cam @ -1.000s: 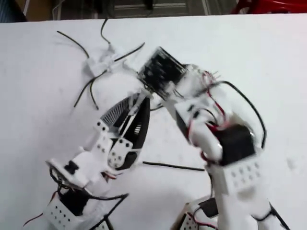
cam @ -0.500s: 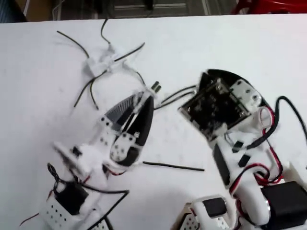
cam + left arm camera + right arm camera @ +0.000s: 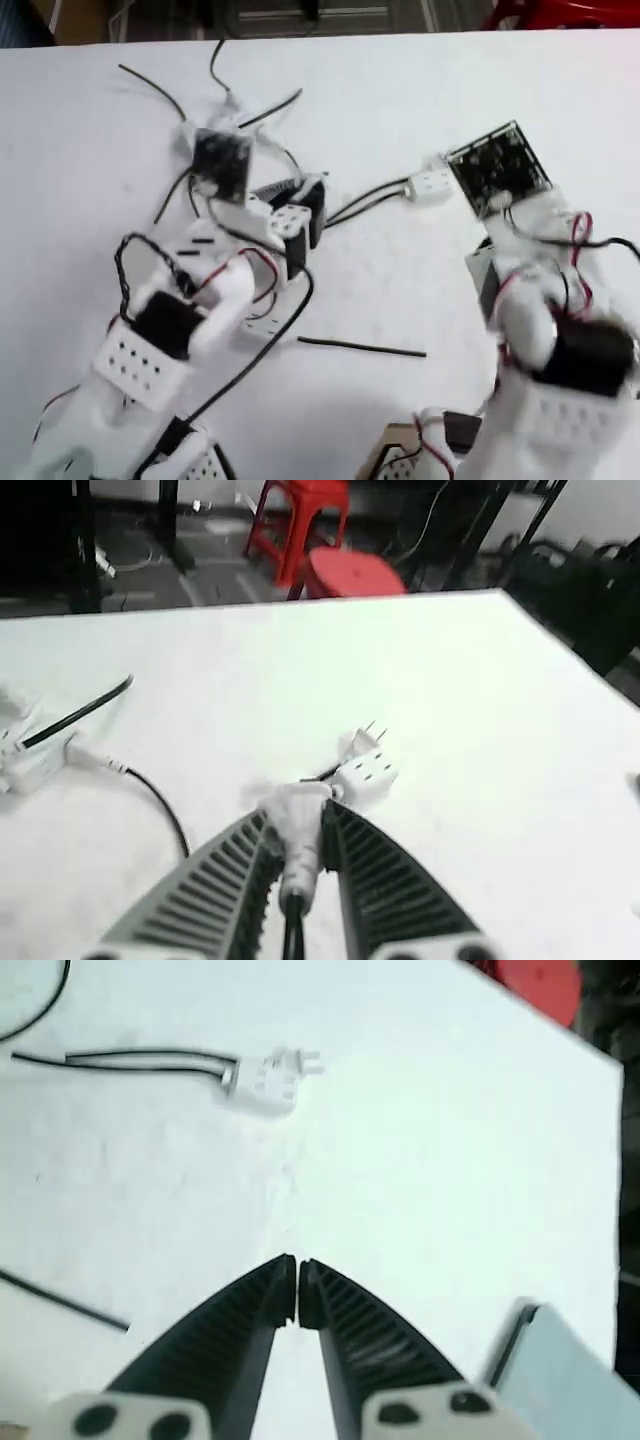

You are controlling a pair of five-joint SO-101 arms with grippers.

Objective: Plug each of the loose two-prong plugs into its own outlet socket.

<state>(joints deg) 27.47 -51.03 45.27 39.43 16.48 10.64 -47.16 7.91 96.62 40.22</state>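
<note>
The left arm's fingers (image 3: 298,812) squeeze a small white plug (image 3: 298,852) that has a black cord on it. Just past their tips, a white block (image 3: 365,768) with two prongs lies flat on the white surface (image 3: 420,90). Two black cords (image 3: 140,1058) run out of the block. The right arm's fingers (image 3: 297,1288) are pressed together with nothing in them, well apart from the block. A loose black wire (image 3: 360,347) lies between the two arms.
</note>
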